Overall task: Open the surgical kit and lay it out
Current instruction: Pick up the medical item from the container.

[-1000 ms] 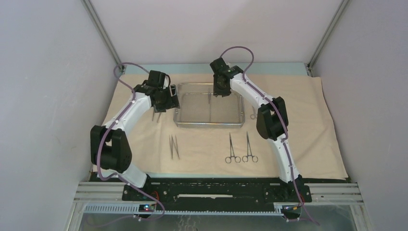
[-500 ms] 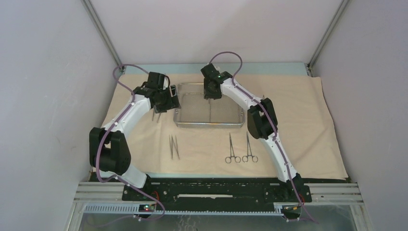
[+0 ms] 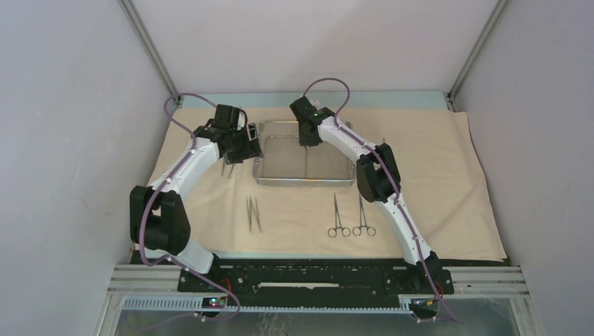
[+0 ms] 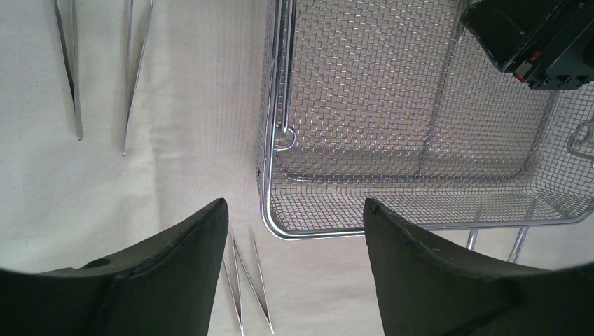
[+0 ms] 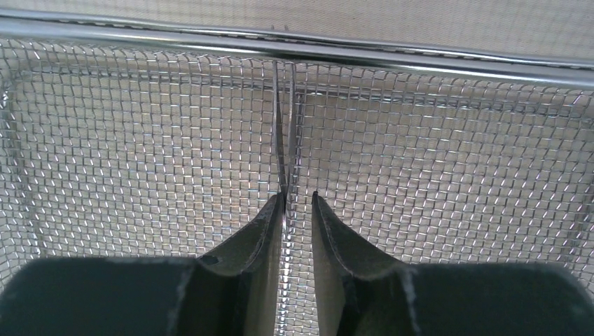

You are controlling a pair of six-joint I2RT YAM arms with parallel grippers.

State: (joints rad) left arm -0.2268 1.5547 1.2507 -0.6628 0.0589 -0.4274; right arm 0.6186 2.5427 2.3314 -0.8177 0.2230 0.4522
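The tray [image 3: 301, 183] sits in the middle of the top view, long side across the frame. It rests on the cloth [image 3: 448, 182], which is spread flat over nearly all of the bench [image 3: 392, 98]. Only a pale strip of bench shows along the cloth's upper edge.

One slim steel instrument [image 5: 284, 119] lies on the tray's mesh floor. It runs straight up the right wrist view as far as the tray wall near the top of that frame. The right tool [image 5: 295, 201] is over the lower end of this instrument. Its fingers [image 5: 263, 231] stand close together with a narrow slit between them. The instrument runs into that slit, against the finger on the left of the frame, and a sliver of mesh shows between it and the other finger. Whether the fingers actually pinch it I cannot tell.

Below the tray in the top view, two ring-handled forceps [image 3: 337, 210] lie side by side on the cloth. Their rings point toward the lower edge of the frame and their tips stop just short of the tray's lower rim. To their left, below the tray's lower left corner and apart from it, lie tweezers [image 3: 253, 213].

The left tool [image 4: 294, 210] hangs above the tray's left end, its fingers spread wide and holding nothing. In the left wrist view the tray's rounded corner shows between them. Further tweezers [image 4: 70, 70] lie on bare cloth at the upper left of that view, beside the tray but apart from it.
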